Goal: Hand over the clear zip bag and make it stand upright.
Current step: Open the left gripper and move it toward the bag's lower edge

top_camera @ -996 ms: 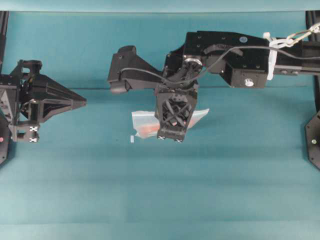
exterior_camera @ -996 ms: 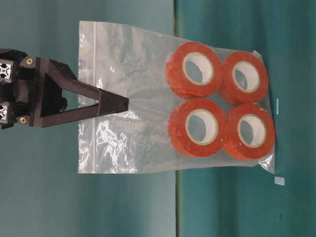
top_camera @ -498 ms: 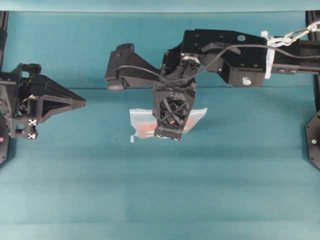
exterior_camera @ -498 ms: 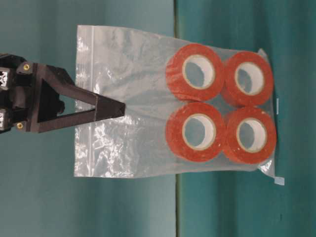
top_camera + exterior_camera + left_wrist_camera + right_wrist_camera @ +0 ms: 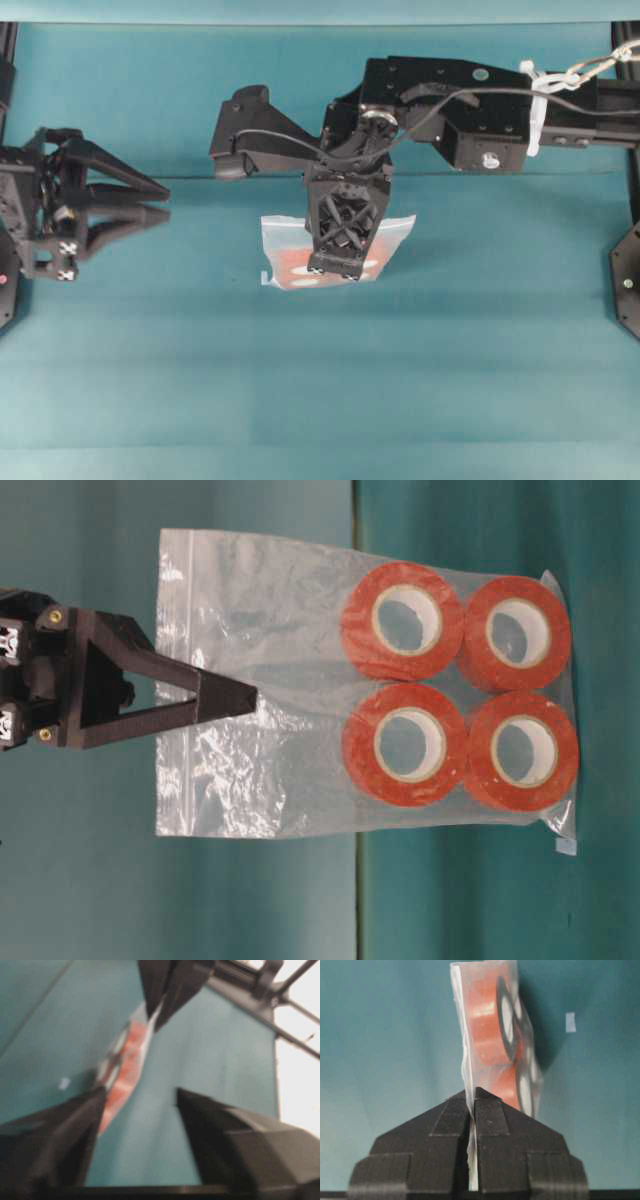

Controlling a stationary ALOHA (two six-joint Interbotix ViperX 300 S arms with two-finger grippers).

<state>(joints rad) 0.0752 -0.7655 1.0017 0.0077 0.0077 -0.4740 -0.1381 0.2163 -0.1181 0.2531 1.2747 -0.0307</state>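
Note:
The clear zip bag hangs edge-on from my right gripper, which is shut on its upper part just below the zip strip. Several orange-red tape rolls weigh down its lower end, close to the teal table; I cannot tell whether the bag touches it. From overhead the bag shows under the right wrist, with the right gripper pointing down. My left gripper stands open at the left, aimed at the bag and well apart from it. The bag shows beyond the left gripper.
A small white scrap lies on the table by the bag's lower corner. The right arm stretches across the back from the right. A black base sits at the right edge.
My left gripper has opened from shut. The right gripper has stayed in place, still holding the bag.

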